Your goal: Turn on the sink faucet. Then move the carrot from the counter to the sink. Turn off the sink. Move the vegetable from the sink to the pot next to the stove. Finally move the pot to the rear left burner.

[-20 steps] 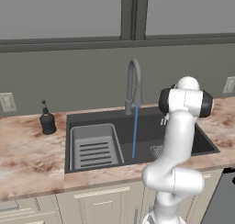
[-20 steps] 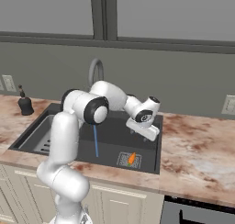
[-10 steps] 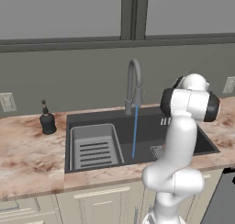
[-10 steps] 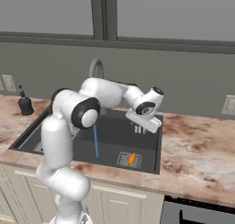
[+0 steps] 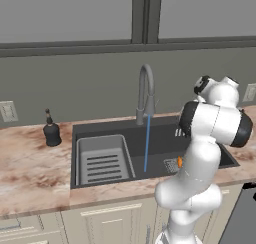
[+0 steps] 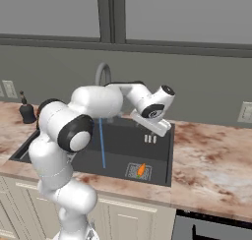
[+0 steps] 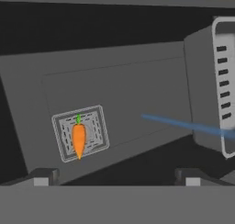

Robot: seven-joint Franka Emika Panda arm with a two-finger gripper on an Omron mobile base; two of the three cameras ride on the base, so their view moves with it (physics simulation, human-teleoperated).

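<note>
Writing: none is reading legibly on any surface here.
Table [image 5: 30, 173]: a pink-brown marbled top is running left and right of the sink, over cream cabinet doors.
Room: a grey wall is rising behind the table, with a window above it and a white outlet [image 5: 7, 111] sitting on the wall at left.
Sink [image 6: 162, 172]: a dark basin is lying sunk in the table; a grey slotted rack [image 5: 104, 160] is sitting in its left part.
Faucet [image 5: 145, 90]: a grey arched spout is standing behind the sink, and a blue stream [image 5: 147, 144] is falling from it to the sink floor.
Carrot [image 7: 79, 139]: it is lying on the square drain grate [image 7: 98, 120] on the sink floor, green top pointing away from the hand camera; in the right base view it [image 6: 141, 169] is showing near the sink's front right corner, apart from the stream.
Bottle [image 5: 51, 131]: a dark dispenser is standing on the table just left of the sink.
Claw [image 6: 150, 138]: it is hanging above the right part of the sink, well above the carrot, touching nothing; its tips [image 7: 43, 177] are sitting wide apart at the bottom of the hand view, so it is probably spread, with nothing between them.
</note>
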